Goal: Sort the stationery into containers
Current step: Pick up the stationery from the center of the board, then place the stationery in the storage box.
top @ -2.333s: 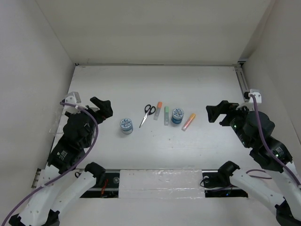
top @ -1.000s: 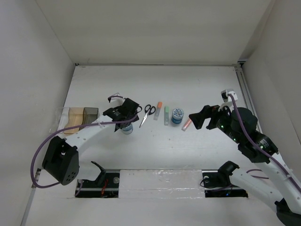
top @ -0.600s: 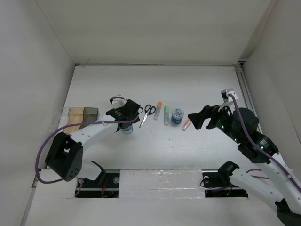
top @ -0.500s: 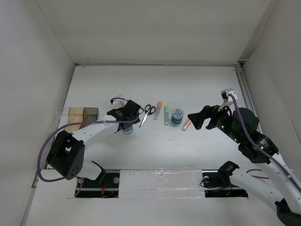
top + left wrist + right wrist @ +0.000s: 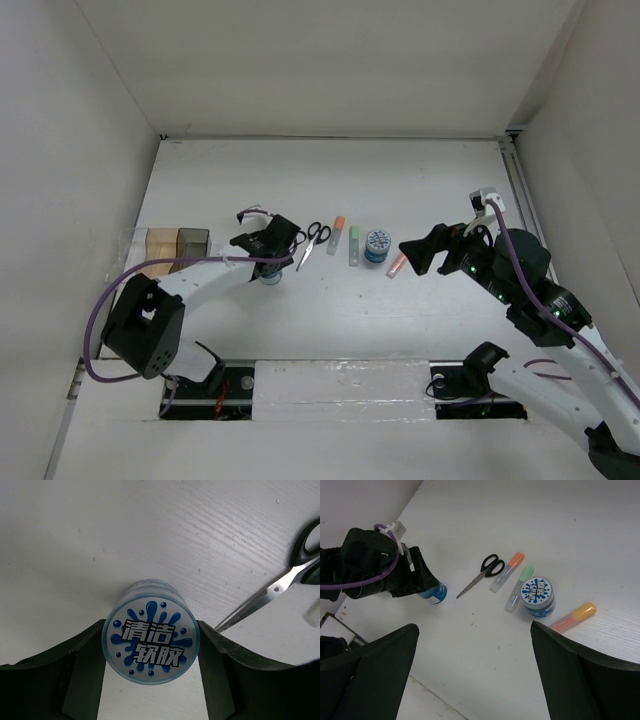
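Note:
My left gripper (image 5: pixel 271 260) stands over the left blue-and-white tub (image 5: pixel 270 279). In the left wrist view both fingers (image 5: pixel 90 650) press the sides of this tub (image 5: pixel 150 652), which stands on the table. To its right lie the black-handled scissors (image 5: pixel 313 240), the orange-capped pen (image 5: pixel 336 234), the green-capped pen (image 5: pixel 354 244), the second tub (image 5: pixel 377 244) and the orange-pink highlighter (image 5: pixel 397 264). My right gripper (image 5: pixel 408 255) is open and empty, held above the table just right of the highlighter (image 5: pixel 574 617). The smoky dark bin (image 5: pixel 192 241) and a pale clear bin (image 5: pixel 158 248) stand at the far left.
White walls close the table on the left, back and right. A metal rail (image 5: pixel 518 175) runs along the right edge. The left arm (image 5: pixel 190 280) stretches from the bins to the tub. The taped arm mounts (image 5: pixel 340 385) lie along the near edge.
My left arm has swung from the far left over to the left tub and settled its fingers round it, uncovering the bins. My right gripper has moved left toward the highlighter.

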